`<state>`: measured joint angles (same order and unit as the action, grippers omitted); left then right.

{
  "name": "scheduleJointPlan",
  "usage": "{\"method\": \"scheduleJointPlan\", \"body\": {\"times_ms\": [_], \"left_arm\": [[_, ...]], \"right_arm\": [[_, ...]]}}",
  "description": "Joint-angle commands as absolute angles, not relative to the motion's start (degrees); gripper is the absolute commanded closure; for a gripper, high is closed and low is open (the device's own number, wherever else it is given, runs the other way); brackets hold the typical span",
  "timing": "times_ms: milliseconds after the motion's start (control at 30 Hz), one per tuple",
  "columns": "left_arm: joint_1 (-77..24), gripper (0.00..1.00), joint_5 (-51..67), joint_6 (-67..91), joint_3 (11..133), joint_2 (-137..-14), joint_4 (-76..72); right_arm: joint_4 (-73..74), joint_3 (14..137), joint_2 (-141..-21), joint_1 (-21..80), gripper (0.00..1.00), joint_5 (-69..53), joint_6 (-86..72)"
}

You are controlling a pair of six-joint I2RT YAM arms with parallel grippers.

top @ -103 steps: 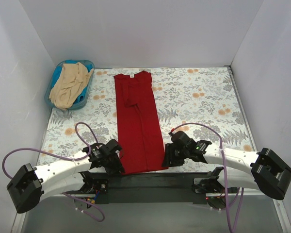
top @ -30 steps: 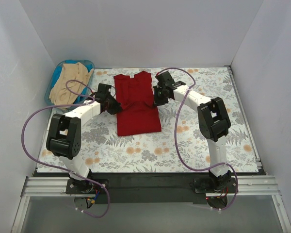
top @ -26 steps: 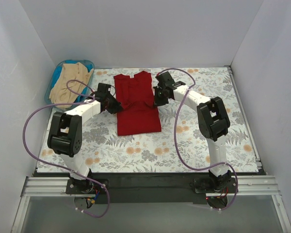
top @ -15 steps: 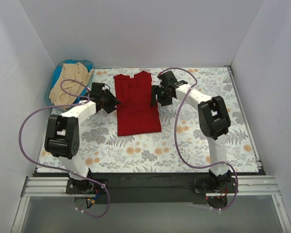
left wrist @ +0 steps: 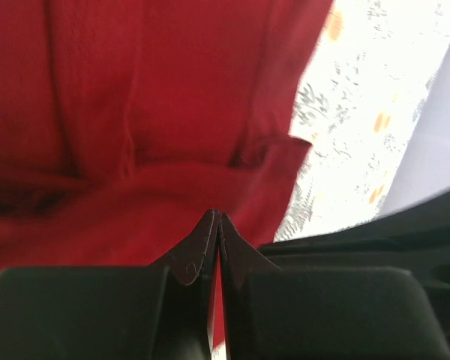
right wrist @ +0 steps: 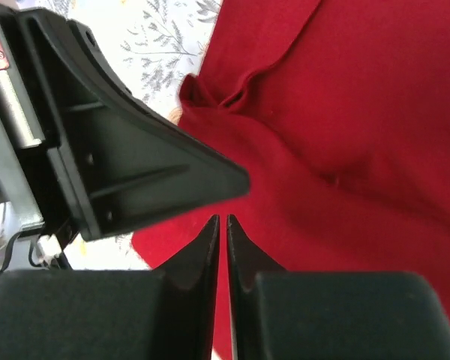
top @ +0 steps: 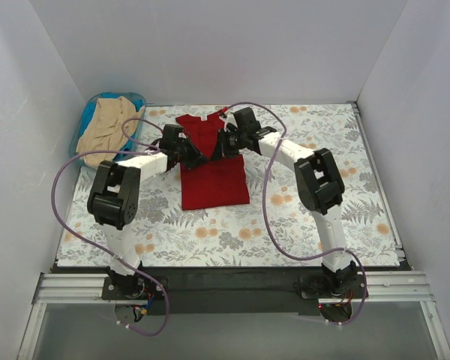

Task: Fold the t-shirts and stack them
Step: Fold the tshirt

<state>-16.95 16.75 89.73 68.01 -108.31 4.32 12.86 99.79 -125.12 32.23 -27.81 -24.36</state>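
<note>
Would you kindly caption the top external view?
Left tool and right tool over folded red t-shirt; beige t-shirt in basket.

Robotics lab test cell. Plain white panels [top: 210, 45] closing in table at back, left and right of frame. Floral table cover [top: 315, 217] lying flat as staged work surface. Aluminium rail [top: 232, 289] running along bottom of frame, carrying bolted bases of left arm [top: 116, 199] and right arm [top: 319, 184]. Purple cables [top: 55, 202] looping loose off both arms. Blue basket [top: 139, 98] sitting in upper left corner.
</note>
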Motion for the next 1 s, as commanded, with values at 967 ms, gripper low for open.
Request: {"method": "scheduleJointPlan", "body": {"times_ms": [967], "left_arm": [[-15.7, 1.0, 15.0, 97.1, 43.9, -100.7, 0.8]], "right_arm": [[-28.1, 55.3, -120.6, 35.4, 0.92, -33.2, -47.2]]}}
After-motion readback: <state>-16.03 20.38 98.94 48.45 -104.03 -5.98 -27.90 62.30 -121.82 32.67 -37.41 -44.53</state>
